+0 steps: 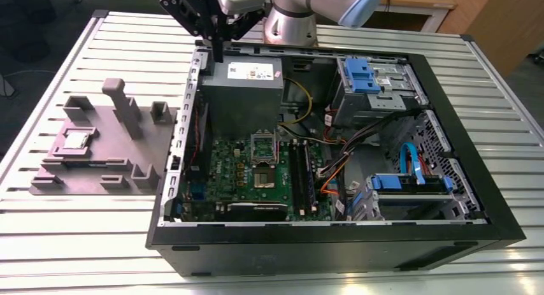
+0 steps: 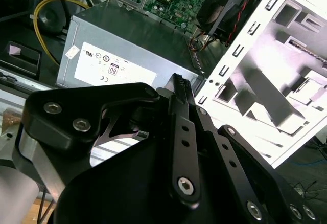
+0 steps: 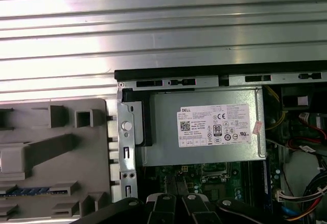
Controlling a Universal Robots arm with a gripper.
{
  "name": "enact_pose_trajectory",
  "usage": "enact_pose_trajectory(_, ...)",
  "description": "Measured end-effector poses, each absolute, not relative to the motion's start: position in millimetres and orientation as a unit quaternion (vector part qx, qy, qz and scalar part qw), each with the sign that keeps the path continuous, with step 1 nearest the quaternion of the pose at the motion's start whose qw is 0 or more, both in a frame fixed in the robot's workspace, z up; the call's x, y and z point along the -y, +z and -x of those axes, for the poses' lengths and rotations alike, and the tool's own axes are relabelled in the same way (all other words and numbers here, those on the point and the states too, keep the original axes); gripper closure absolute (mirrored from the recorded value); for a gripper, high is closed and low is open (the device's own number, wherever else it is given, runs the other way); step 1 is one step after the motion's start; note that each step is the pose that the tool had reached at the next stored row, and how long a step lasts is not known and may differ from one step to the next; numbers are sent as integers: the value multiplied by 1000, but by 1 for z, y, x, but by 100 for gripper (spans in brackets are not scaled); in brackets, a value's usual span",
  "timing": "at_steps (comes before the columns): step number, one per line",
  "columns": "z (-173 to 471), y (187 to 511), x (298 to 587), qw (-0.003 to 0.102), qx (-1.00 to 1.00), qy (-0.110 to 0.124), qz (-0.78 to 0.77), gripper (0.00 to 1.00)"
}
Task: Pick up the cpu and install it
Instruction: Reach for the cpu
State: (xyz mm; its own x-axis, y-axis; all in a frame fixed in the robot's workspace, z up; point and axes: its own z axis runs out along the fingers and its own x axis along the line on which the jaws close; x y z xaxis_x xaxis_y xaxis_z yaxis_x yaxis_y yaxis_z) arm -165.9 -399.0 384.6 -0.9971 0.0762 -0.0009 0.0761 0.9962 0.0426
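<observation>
Pincer [image 1: 218, 58] of my arm hangs clenched and empty over the rim of the open computer case [image 1: 340, 244], close to a corner of the grey power supply [image 1: 241, 85] with its white label. The cpu [image 1: 76, 140] lies flat in a recess of the grey holder block [image 1: 111, 167] on the slatted counter [image 1: 85, 244]. It sits at the exterior view's left, outside the case and well apart from the pincer. Inside the case I see the green motherboard [image 1: 242, 174] and its socket [image 1: 264, 156].

You have one computer case [image 1: 323, 243] and one grey fixture [image 1: 100, 162]. You can count one cpu [image 1: 76, 139] and one power supply [image 1: 241, 99].
</observation>
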Motion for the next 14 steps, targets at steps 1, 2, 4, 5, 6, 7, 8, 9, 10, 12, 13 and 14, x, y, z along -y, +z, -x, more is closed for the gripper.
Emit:
enact_pose_trajectory(1, 167, 385, 399, 1, -999, 21, -38, 90)
enact_pose_trajectory(2, 168, 385, 399, 1, -999, 21, -38, 90)
enact_pose_trajectory(4, 170, 384, 399, 1, -999, 21, -38, 90)
enact_pose_trajectory(5, 171, 384, 399, 1, -999, 21, -38, 90)
enact_pose_trajectory(6, 172, 384, 399, 1, -999, 21, -38, 90)
enact_pose_trajectory(7, 173, 384, 399, 1, -999, 21, -38, 90)
enact_pose_trajectory(8, 174, 384, 399, 1, -999, 21, -38, 90)
enact_pose_trajectory(9, 176, 384, 399, 1, -999, 21, -38, 90)
enact_pose_trajectory(10, 177, 384, 399, 1, -999, 21, -38, 90)
enact_pose_trajectory(12, 181, 383, 399, 1, -999, 21, -38, 90)
enact_pose_trajectory(13, 182, 383, 399, 1, -999, 21, -38, 90)
enact_pose_trajectory(14, 183, 383, 399, 1, -999, 21, -38, 90)
